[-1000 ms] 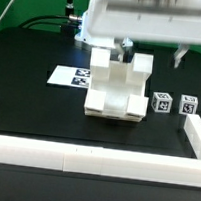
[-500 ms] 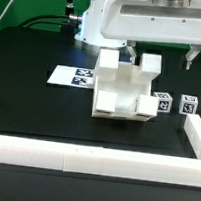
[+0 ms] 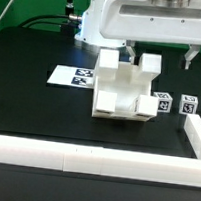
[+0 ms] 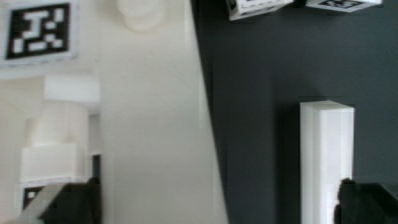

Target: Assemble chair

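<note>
Nearest the camera, the long border rail [image 3: 92, 160] lies in front of the chair [image 3: 117, 93]. The part-built chair stands mid-table, with two small tagged cubes [image 3: 162, 102] loose just beside it on the exterior view's right. Behind the chair, on the exterior view's left, lies the marker board [image 3: 73, 77]. Above the chair hangs the gripper [image 3: 161, 58], jaws spread wide, grasping nothing and straddling an upright part. The step looks like leaving the chair after pushing it to the exterior view's right; the next move likely calls for rising away with the jaws still open
</note>
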Tool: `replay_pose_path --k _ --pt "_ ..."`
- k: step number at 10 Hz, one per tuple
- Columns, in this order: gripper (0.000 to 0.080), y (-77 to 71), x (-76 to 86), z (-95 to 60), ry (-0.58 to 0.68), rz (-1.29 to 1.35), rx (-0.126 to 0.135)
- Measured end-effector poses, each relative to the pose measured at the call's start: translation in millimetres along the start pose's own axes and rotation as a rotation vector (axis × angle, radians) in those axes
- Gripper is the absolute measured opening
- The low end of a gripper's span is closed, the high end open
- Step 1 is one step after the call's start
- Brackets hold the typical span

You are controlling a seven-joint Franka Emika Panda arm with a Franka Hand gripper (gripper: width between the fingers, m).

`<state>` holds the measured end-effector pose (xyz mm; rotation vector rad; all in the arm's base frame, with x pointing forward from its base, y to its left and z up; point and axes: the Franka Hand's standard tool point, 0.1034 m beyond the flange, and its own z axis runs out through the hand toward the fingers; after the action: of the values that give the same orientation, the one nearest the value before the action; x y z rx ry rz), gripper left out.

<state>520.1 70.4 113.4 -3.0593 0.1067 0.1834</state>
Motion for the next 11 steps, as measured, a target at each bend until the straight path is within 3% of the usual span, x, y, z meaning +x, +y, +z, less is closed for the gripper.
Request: replay_pose_path --k 3,5,6,7,8,11 --pt "0.0649 -8.5 -13.5 -19.5 0.009 0.002 0.018" --pt "0.0649 -20.0 -30.3 -13.7 0.001 0.011 0.018" --pt "0.0649 -24.1 -30.0 -12.5 0.001 0.004 0.018" --pt "0.0649 -22.0 -14.0 -26.8 0.009 0.010 0.023" --pt "0.0649 -24.2 1.8 -27.0 0.031 0.009 0.021" --pt "0.0649 -24.5 25.9 -17.6 0.025 0.016 0.011"
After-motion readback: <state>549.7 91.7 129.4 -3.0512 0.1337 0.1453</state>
